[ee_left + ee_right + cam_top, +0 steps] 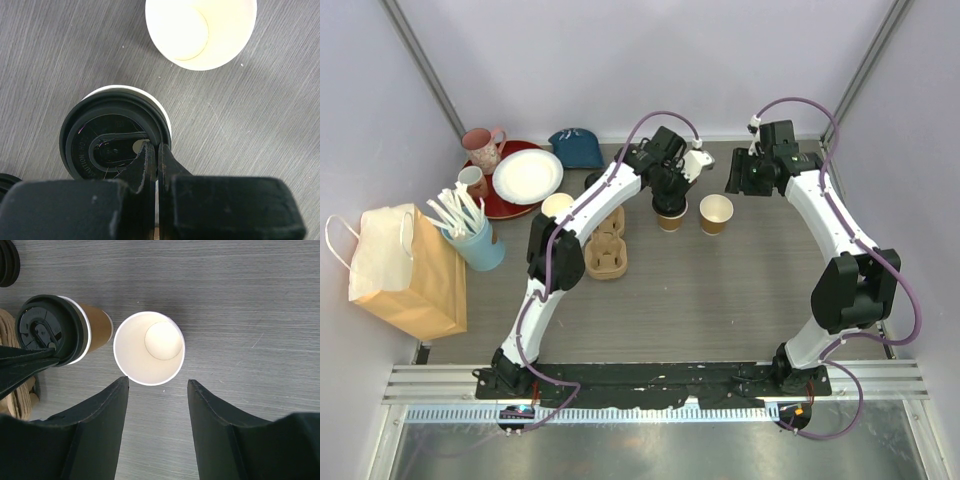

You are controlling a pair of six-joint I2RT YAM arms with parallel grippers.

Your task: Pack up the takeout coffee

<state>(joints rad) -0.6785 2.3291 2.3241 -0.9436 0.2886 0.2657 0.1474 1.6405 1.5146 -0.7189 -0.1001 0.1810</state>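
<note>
We see our left gripper, pinched together, resting on the lidded takeout coffee near the far edge of the table; our right gripper hangs spread apart over a lidless cup. Off-centre pressure could tip the coffee.

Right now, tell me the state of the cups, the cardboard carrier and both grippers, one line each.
Tan paper cup with round black plastic lid: upright, lid on.
Lidless tan paper cup, white inside: upright, empty.
Brown moulded cardboard cup carrier: visible slots empty.
Left gripper: shut, tips at the black lid.
Right gripper: open, above the lidless cup, holding nothing.
</note>
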